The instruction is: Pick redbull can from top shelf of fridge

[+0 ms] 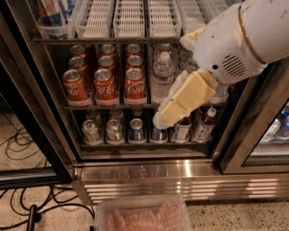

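Observation:
The redbull can, blue and silver with red marks, stands in a clear bin at the far left of the top shelf, cut off by the upper edge. White slotted trays line that shelf to its right. The fridge has a black frame and a ribbed steel base. My white arm reaches in from the upper right. My cream gripper hangs in front of the middle and lower racks, right of centre, well below and right of the can.
Red Coca-Cola cans and water bottles fill the middle rack. Short cans and small bottles fill the lower rack. A clear tub sits on the floor in front. Cables lie at lower left. A door frame stands at right.

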Motion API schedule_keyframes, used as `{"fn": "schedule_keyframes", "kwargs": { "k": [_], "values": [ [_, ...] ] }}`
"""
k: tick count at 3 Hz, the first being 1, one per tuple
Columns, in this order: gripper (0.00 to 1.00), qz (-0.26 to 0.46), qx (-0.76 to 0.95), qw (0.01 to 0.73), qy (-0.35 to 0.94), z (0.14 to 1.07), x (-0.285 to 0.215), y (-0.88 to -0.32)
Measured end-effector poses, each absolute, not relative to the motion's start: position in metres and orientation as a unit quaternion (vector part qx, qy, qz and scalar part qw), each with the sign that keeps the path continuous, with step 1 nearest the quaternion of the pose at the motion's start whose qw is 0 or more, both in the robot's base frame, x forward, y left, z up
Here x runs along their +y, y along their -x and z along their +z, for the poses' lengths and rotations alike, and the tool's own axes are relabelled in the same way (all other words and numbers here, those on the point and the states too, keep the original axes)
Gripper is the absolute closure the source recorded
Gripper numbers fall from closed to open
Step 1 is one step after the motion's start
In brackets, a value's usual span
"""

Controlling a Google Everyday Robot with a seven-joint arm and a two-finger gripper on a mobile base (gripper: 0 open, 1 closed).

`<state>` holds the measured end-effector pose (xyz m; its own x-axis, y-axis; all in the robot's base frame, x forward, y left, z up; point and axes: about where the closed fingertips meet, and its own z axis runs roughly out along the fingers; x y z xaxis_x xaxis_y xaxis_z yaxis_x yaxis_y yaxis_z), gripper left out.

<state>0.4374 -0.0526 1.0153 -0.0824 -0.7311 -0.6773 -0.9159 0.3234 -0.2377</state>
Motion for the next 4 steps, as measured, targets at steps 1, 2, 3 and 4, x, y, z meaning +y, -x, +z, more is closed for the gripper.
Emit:
{"fn": "schedule_keyframes", "kwargs": {
  "k": [1,2,3,4],
  "values": [
    [0.00,0.125,0.725,0.369,0.568,1.015,-0.053,-0.437],
    [0.00,0.134,0.725,0.397,0.547,1.015,-0.035,-0.440],
    [0.00,0.166,0.721,0.433,0.514,1.008,0.017,-0.450],
    [0.00,0.192,0.723,0.465,0.474,1.006,0.064,-0.469]
  ]
}}
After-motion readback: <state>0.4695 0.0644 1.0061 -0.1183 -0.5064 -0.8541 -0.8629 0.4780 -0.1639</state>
